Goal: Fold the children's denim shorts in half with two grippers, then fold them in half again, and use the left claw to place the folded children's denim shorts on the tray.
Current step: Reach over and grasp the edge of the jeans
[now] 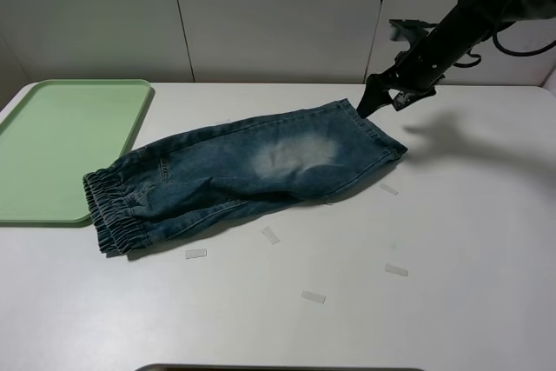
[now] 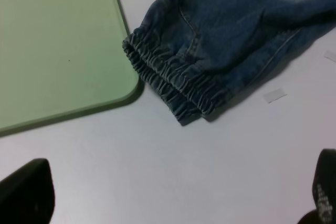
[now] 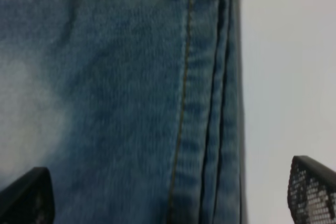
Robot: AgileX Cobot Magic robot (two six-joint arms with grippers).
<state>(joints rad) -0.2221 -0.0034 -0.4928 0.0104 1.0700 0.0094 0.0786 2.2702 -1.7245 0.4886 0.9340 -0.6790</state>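
The children's denim shorts (image 1: 252, 167) lie flat on the white table, folded lengthwise, with the elastic waistband (image 2: 173, 85) toward the tray and the leg hem at the far right. The pale green tray (image 1: 61, 145) sits at the left, its corner (image 2: 123, 85) just beside the waistband. My right gripper (image 1: 375, 103) hovers over the far end of the leg hem; in the right wrist view (image 3: 168, 198) its fingers are spread wide over the denim (image 3: 105, 77), holding nothing. My left gripper (image 2: 173, 198) is open over bare table near the waistband. It is out of the exterior view.
Several small white tape strips lie on the table around the shorts, such as one (image 1: 195, 254) near the waistband and one (image 1: 396, 270) to the right. Two strips show in the left wrist view. A pale wall stands behind the table.
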